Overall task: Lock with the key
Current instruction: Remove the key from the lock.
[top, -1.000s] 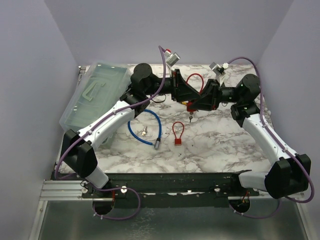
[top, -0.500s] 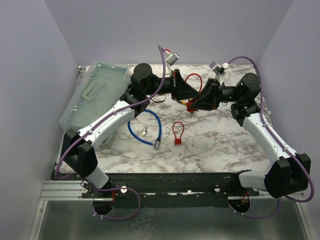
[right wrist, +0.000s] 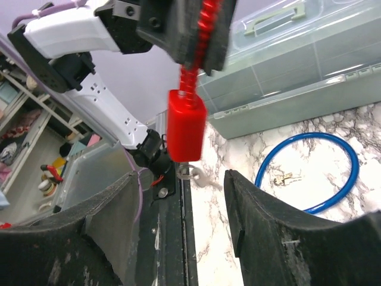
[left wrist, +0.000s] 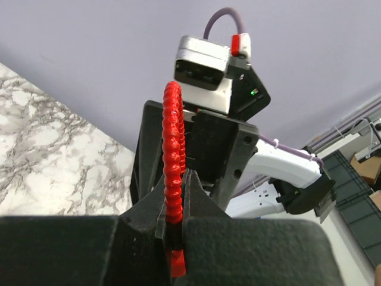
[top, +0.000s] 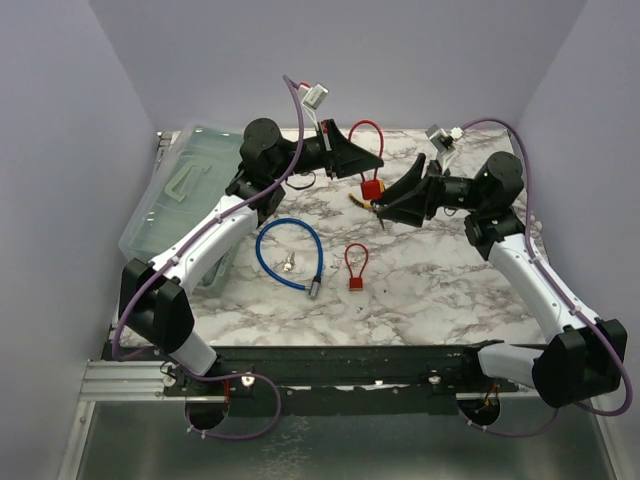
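Holding the red cable lock [top: 371, 188] by its loop, my left gripper [left wrist: 176, 199] clenched | its body hangs upright just ahead of my released right gripper [right wrist: 181, 214]

white links [top: 215, 238], black joints [top: 262, 138], purple cables [top: 122, 312]; black left end effector [top: 374, 160], right end effector [top: 382, 207].

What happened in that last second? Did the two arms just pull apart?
Yes. The left gripper, shut on the loop of the red cable lock, swung it up and to the left, away from the right gripper, which now stands open, off the lock. The blue cable loop, small red padlock and clear plastic box have not moved.
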`<state>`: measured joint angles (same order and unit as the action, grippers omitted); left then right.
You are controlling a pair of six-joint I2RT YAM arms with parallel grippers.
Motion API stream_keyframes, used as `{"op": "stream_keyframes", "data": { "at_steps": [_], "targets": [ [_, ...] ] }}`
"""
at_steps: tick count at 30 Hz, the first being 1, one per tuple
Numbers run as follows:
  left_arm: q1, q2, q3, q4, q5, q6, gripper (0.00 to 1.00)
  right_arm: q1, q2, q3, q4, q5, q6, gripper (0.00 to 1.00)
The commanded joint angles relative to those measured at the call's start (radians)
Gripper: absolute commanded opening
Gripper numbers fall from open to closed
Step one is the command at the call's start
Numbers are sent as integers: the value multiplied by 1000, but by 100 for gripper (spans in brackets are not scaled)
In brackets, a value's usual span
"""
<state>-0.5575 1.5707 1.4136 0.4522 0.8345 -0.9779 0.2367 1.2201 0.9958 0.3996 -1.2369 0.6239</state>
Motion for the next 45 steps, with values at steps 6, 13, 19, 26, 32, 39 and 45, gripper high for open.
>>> {"op": "stream_keyframes", "data": {
  "at_steps": [6,13,19,26,32,39,45],
  "targets": [
    [-7,-51,-2,97,-75,-62,0,8,-2,-31,112,122,83,58],
    [-7,-47,-5,102,-77,-52,0,13,24,-37,224,103,174,51],
    [-8,-42,-5,103,-88,-43,0,28,35,-37,244,87,189,41],
    [-6,-40,-14,103,-110,-29,0,41,39,-37,255,93,180,12],
    [14,-43,-28,100,-154,0,0,42,19,-61,216,96,153,0],
    [62,-18,3,100,-183,18,0,47,-13,-94,13,133,9,0],
    [68,-9,18,103,-170,25,0,47,-33,-125,-31,131,-28,0]
  ]
}}
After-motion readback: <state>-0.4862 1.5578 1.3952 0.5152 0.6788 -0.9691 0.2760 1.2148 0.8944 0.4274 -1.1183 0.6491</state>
